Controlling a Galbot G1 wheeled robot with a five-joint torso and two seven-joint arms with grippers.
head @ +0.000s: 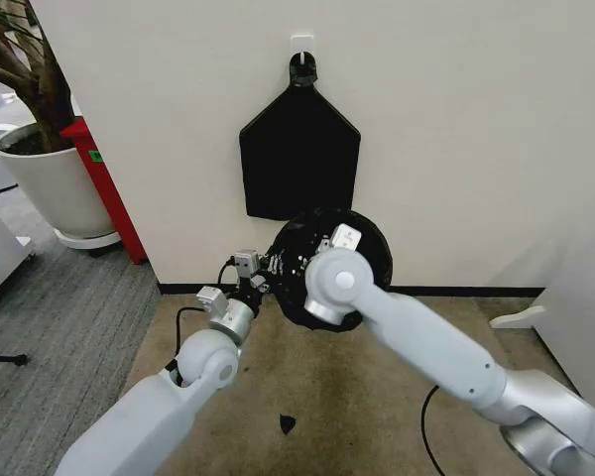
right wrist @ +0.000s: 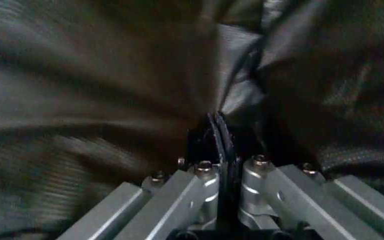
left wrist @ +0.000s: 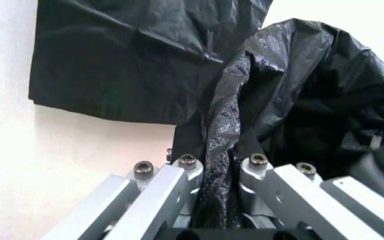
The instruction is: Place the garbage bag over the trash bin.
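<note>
Both claws — left claw, right claw — pinched on garbage bag folds, against the wall.

The garbage bag is a glossy, crinkly black thing bunched into a roundish puffed shape, held up off the floor right in front of the wall. Up close its plastic gathers into a tight vertical pleat, creased and shiny, with looser folds billowing out beside it.
</note>
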